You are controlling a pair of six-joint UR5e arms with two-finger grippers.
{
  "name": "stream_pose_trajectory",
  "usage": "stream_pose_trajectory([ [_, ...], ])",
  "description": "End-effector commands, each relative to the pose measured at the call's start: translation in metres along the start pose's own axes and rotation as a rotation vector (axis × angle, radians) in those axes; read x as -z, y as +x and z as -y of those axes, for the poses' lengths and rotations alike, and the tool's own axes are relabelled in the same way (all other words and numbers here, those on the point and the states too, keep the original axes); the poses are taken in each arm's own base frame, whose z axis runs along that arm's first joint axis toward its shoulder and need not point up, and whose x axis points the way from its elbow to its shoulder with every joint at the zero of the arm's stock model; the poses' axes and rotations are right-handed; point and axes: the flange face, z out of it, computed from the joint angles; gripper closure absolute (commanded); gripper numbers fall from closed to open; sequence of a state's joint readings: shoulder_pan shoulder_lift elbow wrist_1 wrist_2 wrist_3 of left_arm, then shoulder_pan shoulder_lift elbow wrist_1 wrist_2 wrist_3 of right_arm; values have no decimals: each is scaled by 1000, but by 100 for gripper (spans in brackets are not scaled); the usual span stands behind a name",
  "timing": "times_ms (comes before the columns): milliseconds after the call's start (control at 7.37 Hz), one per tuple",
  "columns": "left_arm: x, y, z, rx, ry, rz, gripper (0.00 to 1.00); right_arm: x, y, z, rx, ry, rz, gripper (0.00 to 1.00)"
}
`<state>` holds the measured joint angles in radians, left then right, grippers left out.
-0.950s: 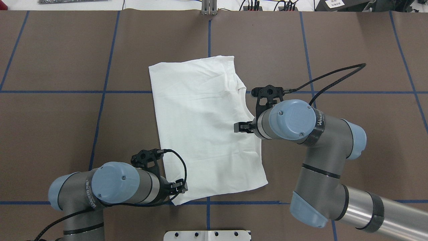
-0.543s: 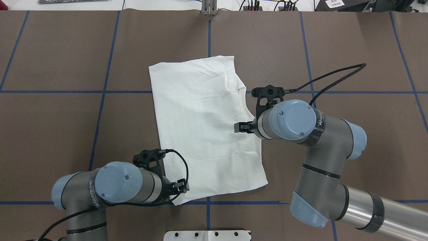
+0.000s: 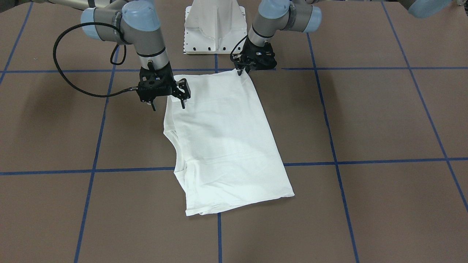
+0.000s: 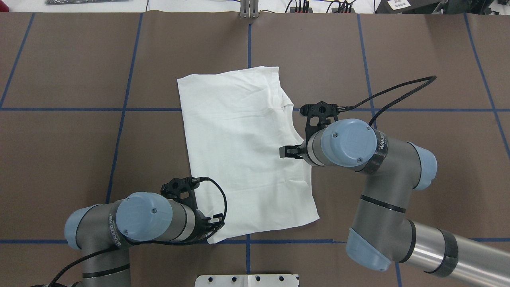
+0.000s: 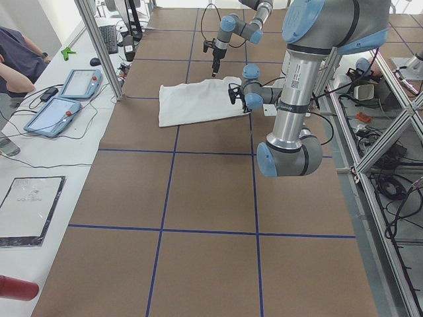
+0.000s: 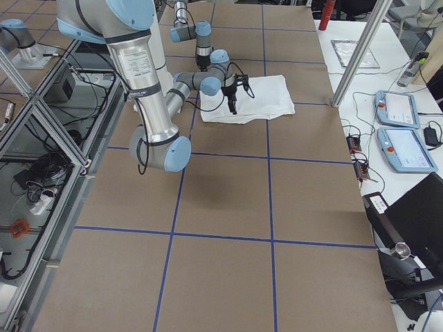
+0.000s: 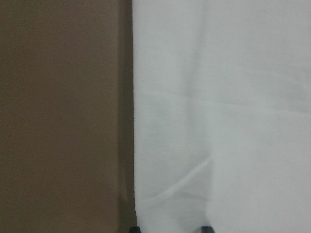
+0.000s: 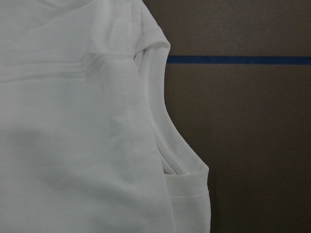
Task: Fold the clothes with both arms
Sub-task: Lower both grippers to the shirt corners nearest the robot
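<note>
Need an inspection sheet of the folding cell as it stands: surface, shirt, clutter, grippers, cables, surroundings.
Surface: brown table cover, blue tape grid.
Job's things: white T-shirt lying flat, sleeves folded in, neckline toward the right arm.
Clutter: nothing seen.
Grippers: right gripper open, astride the shirt's neckline-side edge; left gripper at the shirt corner nearest the robot, tips apart.
Cables: black cable loops off the right wrist, clear of the shirt.
Surroundings: white pedestal base; tablets and operator at the side bench.

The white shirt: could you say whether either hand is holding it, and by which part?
Neither seems to hold the shirt: it lies flat, right hand open over its side edge, left hand open at a corner.
</note>
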<state>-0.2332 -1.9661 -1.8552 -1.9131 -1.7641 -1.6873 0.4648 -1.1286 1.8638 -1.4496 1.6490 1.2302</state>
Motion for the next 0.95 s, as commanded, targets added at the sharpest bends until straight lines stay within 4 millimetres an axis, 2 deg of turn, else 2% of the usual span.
stream_pose_trajectory([
  [0, 4, 2, 0, -1, 2, -8, 100, -3, 5, -2, -1, -3, -9, 0],
  [136, 8, 3, 3, 0, 5, -13, 100, -1, 7, -2, -45, -3, -8, 0],
  [271, 8, 1, 5, 1, 8, -11, 100, 10, 22, -10, -171, -5, -2, 0],
  [407, 9, 1, 5, 2, 8, -11, 100, 28, 31, -27, -286, -30, 15, 2],
  [543, 9, 2, 5, 2, 8, -12, 100, 22, 25, -54, -444, -71, -17, 4],
  [814, 10, 2, 4, 2, 8, -14, 100, 8, -5, -109, -603, -97, -38, 4],
])
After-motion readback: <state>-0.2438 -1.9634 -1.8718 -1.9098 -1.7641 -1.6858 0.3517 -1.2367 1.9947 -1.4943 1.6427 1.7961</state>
